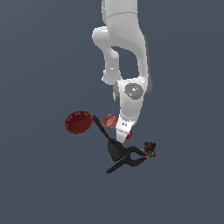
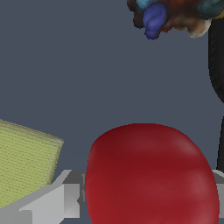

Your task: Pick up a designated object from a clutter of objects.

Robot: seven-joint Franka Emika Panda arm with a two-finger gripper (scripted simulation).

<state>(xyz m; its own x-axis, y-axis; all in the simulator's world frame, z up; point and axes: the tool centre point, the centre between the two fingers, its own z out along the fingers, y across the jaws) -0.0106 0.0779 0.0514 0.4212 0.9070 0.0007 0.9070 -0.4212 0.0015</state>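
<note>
small glossy red apple-like ball (image 2: 151, 175) sits right between the gripper's grey fingers (image 2: 52, 201) in the wrist view, filling most of the gap. one finger is at one flank of the ball, the edge of the other just shows at the opposite flank (image 2: 218, 179). jaws look spread about as wide as the ball; cannot tell from the pictures whether the pads actually press on it or whether it is off the floor.

in the exterior view the white arm comes down over the clutter and the gripper (image 1: 124, 136) covers most of the ball; only a red sliver (image 1: 129, 133) shows beside the white hand.

around it on the dark grey floor (image 1: 43, 183):
- wide ribbed red bowl (image 1: 78, 122), toward the exterior view's left, well apart from the ball
- flat red-and-white packet (image 1: 110, 121), just beside the gripper
- black spatula (image 1: 107, 139), handle running up toward the bowl, blade near the gripper
- black clamp (image 1: 128, 159), overlapping the spatula blade
- small multicoloured lumpy cluster (image 1: 150, 148) at the clamp's tip, toward the exterior view's right; also seen in the wrist view (image 2: 175, 15)
- yellow-green flat square (image 2: 24, 166), near the ball, seen in wrist view only
</note>
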